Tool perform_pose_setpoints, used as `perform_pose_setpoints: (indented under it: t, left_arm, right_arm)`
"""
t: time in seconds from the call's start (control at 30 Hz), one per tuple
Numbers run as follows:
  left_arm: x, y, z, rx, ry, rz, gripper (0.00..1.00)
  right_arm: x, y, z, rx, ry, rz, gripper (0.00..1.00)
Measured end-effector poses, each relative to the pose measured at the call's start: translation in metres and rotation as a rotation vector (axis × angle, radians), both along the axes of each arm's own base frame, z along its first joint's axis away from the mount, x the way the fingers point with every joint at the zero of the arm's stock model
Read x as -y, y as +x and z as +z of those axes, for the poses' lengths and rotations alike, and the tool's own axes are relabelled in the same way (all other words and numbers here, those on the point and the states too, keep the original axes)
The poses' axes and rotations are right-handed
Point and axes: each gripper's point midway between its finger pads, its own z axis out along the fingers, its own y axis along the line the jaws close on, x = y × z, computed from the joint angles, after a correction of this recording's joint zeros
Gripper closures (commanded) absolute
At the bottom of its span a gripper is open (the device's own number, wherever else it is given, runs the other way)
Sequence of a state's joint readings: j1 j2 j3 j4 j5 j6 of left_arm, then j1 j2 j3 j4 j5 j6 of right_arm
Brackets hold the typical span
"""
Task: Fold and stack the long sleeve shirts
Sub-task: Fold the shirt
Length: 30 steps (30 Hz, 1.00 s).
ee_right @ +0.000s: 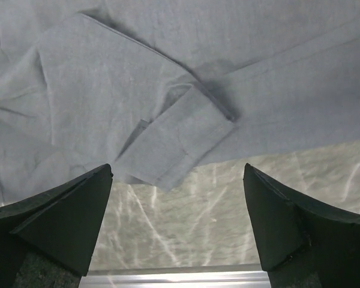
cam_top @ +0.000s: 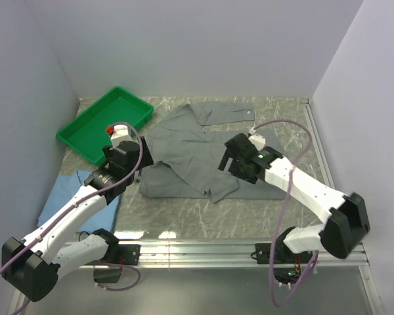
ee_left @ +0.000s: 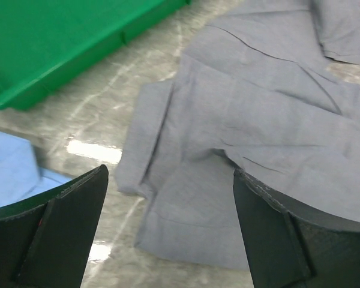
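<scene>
The grey long sleeve shirt lies spread and partly folded in the middle of the table, one sleeve reaching toward the back right. The light blue long sleeve shirt lies flat at the left, partly under my left arm. My left gripper hovers open over the grey shirt's left edge, nothing between its fingers. My right gripper is open above the shirt's near hem, where a folded cuff lies just beyond its fingertips.
A green plastic tray stands at the back left, close to my left wrist, and shows again as the tray in the left wrist view. A metal rail runs along the table's near edge. White walls enclose the left, back and right.
</scene>
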<state>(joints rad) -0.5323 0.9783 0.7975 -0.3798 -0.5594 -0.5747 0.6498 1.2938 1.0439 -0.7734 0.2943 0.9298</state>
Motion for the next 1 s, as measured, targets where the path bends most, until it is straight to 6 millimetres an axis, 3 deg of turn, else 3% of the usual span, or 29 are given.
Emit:
perform_pose_setpoints:
  t: [0.2, 0.4, 0.7, 1.0]
  left_arm:
    - [-0.008, 0.001, 0.001, 0.007, 0.043, 0.013, 0.09]
    - [-0.012, 0.003, 0.009, 0.032, 0.047, 0.018, 0.1]
    - [-0.017, -0.002, 0.025, 0.09, 0.031, 0.026, 0.11]
    - [-0.018, -0.002, 0.03, 0.104, 0.034, 0.021, 0.11]
  right_arm:
    - [-0.033, 0.017, -0.013, -0.065, -0.069, -0.063, 0.08]
    - [-0.048, 0.026, -0.036, -0.143, -0.148, -0.096, 0.1]
    - [-0.059, 0.011, -0.074, -0.284, -0.285, -0.058, 0.18]
    - [-0.055, -0.004, -0.078, -0.342, -0.346, -0.019, 0.4]
